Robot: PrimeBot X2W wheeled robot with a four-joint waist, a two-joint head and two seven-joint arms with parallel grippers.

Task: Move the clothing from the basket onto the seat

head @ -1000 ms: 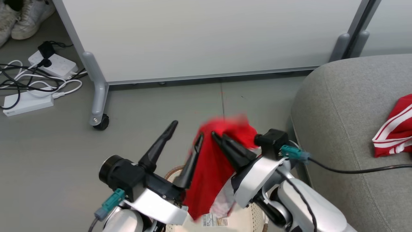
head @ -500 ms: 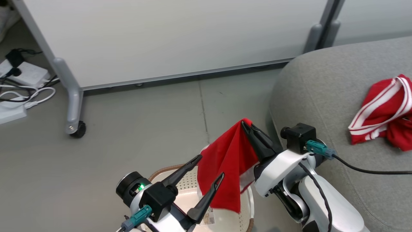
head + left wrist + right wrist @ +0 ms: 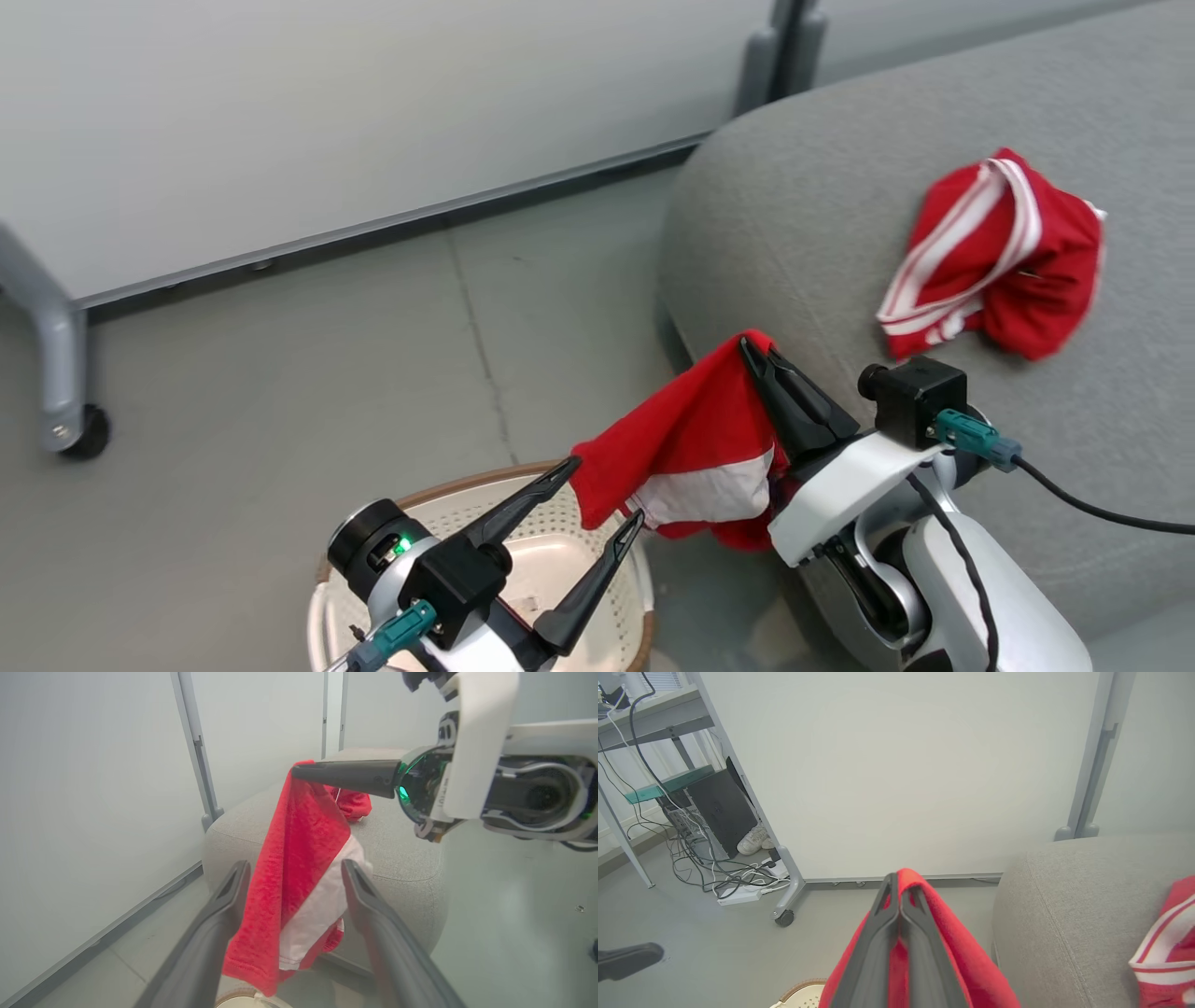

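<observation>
Seat (image 3: 822, 187) behind: right jaws pinch clothing (image 3: 691, 439); left jaws wide, perhaps brushing it.

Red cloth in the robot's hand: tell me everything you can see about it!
The cloth is bright red, soft and fuzzy-looking, with a wide white band near its bottom and a stitched hem. It hangs limp and folded, pinched at its top edge by the shut right hand. It dangles in the air between the basket and the seat. The open left hand is close to its lower corner; whether they touch is unclear.
</observation>
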